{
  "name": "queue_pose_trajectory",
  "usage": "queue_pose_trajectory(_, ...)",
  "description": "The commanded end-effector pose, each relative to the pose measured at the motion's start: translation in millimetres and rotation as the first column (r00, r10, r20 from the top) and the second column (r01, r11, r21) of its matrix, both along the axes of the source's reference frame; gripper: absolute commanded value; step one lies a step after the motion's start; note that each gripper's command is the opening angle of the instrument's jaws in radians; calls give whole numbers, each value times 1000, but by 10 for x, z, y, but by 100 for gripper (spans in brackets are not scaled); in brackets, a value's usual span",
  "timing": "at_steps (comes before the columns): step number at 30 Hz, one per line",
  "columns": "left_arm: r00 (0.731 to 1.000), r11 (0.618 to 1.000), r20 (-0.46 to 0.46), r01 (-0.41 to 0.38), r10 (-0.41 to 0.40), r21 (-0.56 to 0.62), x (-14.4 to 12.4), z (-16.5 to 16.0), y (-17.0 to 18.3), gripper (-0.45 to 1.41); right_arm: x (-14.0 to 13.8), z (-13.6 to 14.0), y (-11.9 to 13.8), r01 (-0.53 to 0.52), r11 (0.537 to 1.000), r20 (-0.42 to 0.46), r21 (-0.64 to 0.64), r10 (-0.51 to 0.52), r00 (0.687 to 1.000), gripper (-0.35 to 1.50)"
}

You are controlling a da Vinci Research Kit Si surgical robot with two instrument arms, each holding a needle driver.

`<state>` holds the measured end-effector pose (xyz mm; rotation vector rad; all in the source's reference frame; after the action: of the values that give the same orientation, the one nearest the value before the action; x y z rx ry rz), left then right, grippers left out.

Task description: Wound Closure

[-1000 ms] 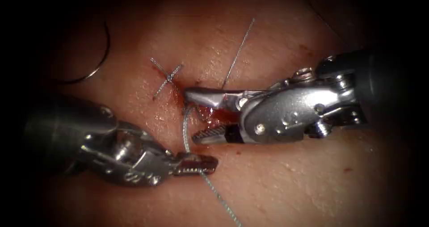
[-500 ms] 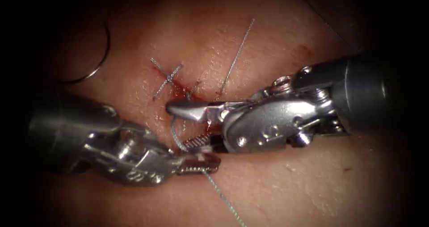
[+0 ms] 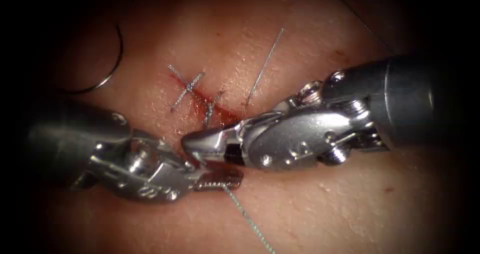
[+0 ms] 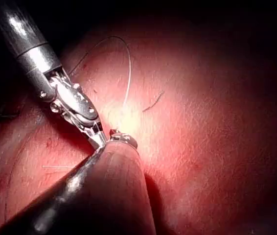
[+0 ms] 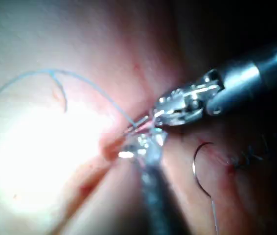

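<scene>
Tissue (image 3: 310,204) w/ red fluid (image 3: 220,115)

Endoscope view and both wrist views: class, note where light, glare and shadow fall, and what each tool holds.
Endoscope view: light pools on the tissue, edges dark; glare on the right tool, its hold unclear; left tool grips the thread; needle lies free on tissue, left of the cut. Left wrist view: glare spot beside the tools. Right wrist view: broad glare on tissue.

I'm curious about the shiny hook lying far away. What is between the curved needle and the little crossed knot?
Only bare tissue lies between the needle and the knot, seen in the endoscope view.
</scene>
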<state>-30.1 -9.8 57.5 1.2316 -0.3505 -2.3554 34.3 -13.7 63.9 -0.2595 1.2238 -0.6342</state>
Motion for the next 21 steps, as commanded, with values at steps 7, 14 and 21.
queue_pose_trajectory(7, 999, 998, 11, 47, -47, 52, -7, -2, -3, 113, -2, 17, 11, -44, 999, 25, -16, 44, 999, -35)
queue_pose_trajectory(14, 995, 994, 42, 88, -91, 65, -10, -15, -2, 135, -6, 46, 3, -84, 996, 88, 28, 81, 993, -35)
queue_pose_trajectory(21, 992, 992, 56, 108, -111, 58, -9, -28, -19, 137, -16, 74, 34, -180, 976, 152, 126, 160, 975, -35)
